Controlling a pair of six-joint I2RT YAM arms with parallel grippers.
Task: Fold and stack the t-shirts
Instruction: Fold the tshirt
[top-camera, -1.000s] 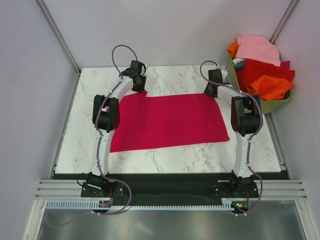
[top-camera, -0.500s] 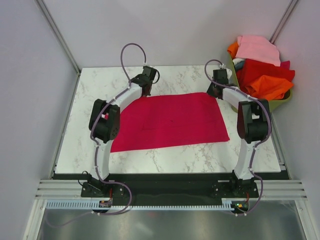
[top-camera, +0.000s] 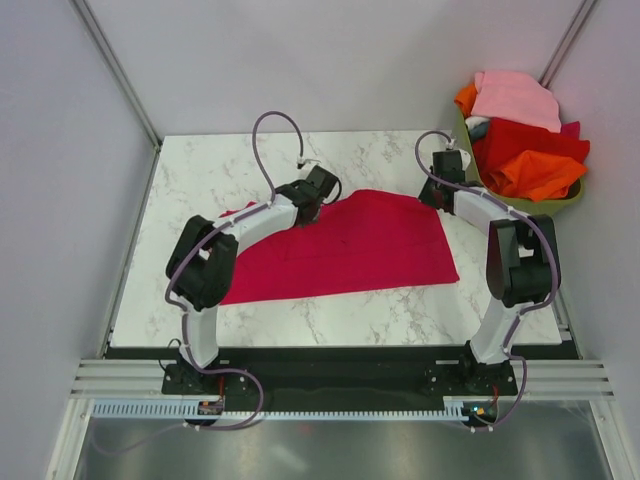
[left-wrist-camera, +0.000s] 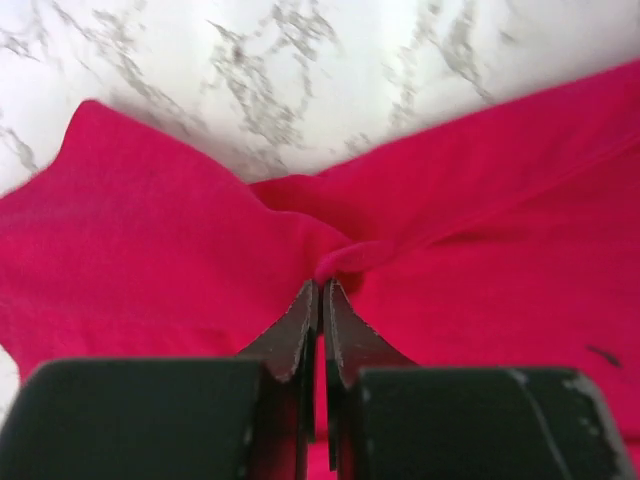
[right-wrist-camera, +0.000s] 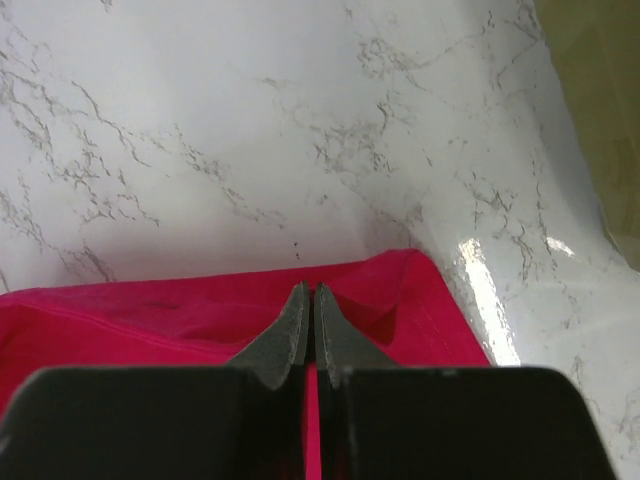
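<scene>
A crimson t-shirt (top-camera: 350, 250) lies spread on the marble table (top-camera: 200, 170). My left gripper (top-camera: 312, 205) is over the shirt's far edge near the middle, shut on a pinched fold of the cloth (left-wrist-camera: 340, 258) that puckers at its tips (left-wrist-camera: 322, 283). The right gripper (top-camera: 437, 195) is at the shirt's far right corner, shut with the raised hem (right-wrist-camera: 420, 290) bunched round its tips (right-wrist-camera: 308, 289). More t-shirts, pink (top-camera: 515, 95), red (top-camera: 520, 140) and orange (top-camera: 540, 172), are piled at the far right.
The pile of tees fills an olive-green basket (top-camera: 555, 208) at the table's far right edge. Grey walls close in the left, back and right. Bare marble shows beyond the shirt (right-wrist-camera: 250, 130) and along the near edge (top-camera: 330, 315).
My left gripper has moved toward the near side and slightly right, dragging the shirt's far left part in over the body. The right gripper has shifted only slightly to the right.
</scene>
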